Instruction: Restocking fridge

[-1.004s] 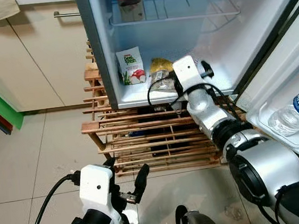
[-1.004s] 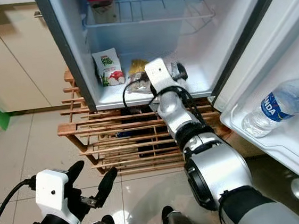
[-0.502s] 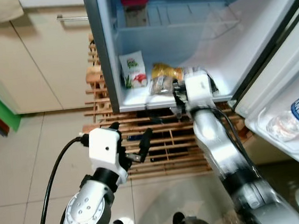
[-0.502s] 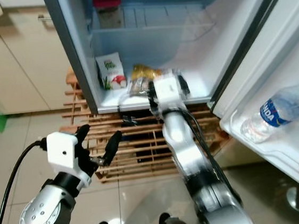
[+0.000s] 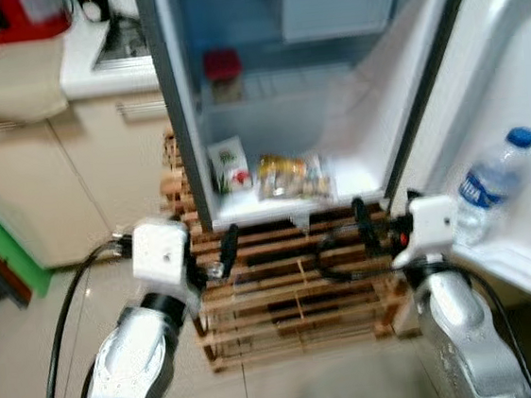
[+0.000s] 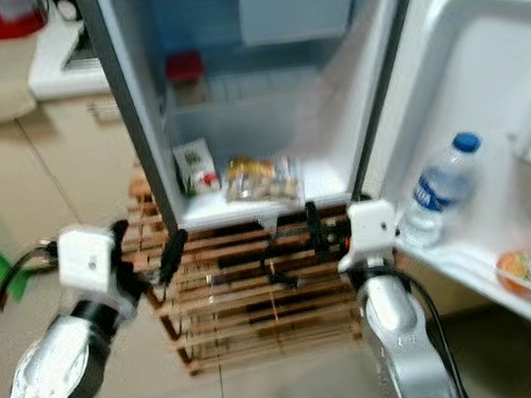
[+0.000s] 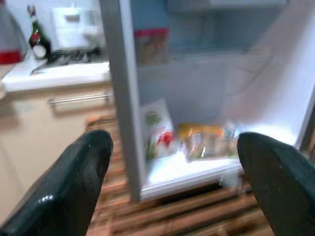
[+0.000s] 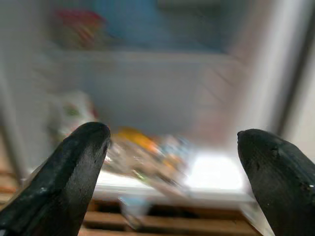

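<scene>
Two grippers: both stand outside the fridge [image 5: 427,106], in front of its open mouth and over the wooden rack [image 5: 294,291].
Left gripper [image 5: 213,261]: fingers spread wide, nothing between them; you can see the gap plainly in its wrist view.
Right gripper [image 5: 342,248]: fingers likewise well apart and empty.
Snack bag [image 5: 292,177]: lies flat on the fridge floor near the front lip, just beside the upright carton [image 5: 229,163], which stands to its left.
Relative to fingers: the bag sits beyond and above both grippers, apart from every fingertip; nothing touches it.
Other stock: red-lidded jar [image 5: 224,73] on the wire shelf; water bottle [image 5: 488,183] in the door shelf.
Step in hand: judged as between items; the bag looks placed and neither hand carries anything.
Next move: you probably need the snack bag again; it is within reach, so expect to reach back into the fridge.
Caution: frames are blurred; keep both arms clear of the door edge.
</scene>
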{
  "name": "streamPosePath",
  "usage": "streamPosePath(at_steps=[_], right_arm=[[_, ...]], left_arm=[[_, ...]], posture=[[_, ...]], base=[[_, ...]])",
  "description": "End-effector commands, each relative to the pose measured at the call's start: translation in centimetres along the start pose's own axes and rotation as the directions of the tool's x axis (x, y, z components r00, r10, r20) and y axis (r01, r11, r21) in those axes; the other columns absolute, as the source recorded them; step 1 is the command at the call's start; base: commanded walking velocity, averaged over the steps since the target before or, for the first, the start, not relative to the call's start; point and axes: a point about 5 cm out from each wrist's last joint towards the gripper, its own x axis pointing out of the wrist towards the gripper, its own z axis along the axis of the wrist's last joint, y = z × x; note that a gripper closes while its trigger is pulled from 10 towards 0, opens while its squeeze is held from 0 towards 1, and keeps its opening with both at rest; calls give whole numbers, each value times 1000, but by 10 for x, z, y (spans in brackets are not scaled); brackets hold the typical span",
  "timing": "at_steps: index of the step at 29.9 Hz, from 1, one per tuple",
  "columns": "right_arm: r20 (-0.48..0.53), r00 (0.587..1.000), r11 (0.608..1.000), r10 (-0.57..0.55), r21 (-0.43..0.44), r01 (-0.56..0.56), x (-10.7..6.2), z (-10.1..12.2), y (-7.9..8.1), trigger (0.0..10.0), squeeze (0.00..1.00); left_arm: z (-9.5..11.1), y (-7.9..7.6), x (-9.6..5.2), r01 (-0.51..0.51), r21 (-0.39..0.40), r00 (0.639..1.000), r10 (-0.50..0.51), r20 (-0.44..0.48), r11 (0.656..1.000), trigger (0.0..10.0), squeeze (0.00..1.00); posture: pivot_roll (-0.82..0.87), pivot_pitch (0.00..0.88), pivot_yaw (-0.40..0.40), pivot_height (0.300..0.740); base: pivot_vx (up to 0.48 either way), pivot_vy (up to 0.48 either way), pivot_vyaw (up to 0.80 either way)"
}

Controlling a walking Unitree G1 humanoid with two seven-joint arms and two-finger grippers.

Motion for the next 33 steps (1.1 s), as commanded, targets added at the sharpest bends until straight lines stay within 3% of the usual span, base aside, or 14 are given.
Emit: streamPosePath(at_steps=[1,7,14,25,28,30,33], right_arm=[[-14,999,999,34,25,-34,3,-2,9,10000,0],[-25,998,998,56,14,-56,13,-3,14,10000,0],[-14,997,998,70,-1,-70,22,-3,21,10000,0],[-24,989,989,148,4,-148,27,-2,31,10000,0],[-59,982,984,180,12,-179,27,-8,36,10000,0],[-155,971,983,184,21,-183,28,-26,38,10000,0],[-202,961,982,189,25,-188,28,-34,40,10000,0]], left_arm=[[1,5,7,-20,32,1000,19,2,999,10000,0],[0,6,17,-3,43,1000,3,6,999,10000,0],[-1,-1,29,92,58,996,-92,4,994,10000,0],[-3,-1,26,35,28,999,-35,17,999,10000,0],[-3,-1,26,35,18,999,-35,13,999,10000,0],[-1,-4,26,63,29,998,-64,17,998,10000,0],[-1,-7,24,100,34,995,-100,10,994,10000,0]], posture=[[-77,0,39,740],[-70,0,35,740],[-72,0,43,740],[-67,0,35,740],[-60,0,28,740],[-54,0,32,740],[-48,0,34,740]], base=[[454,0,0],[458,0,0],[475,0,0],[370,0,0],[0,0,0],[0,0,0],[0,0,0]])
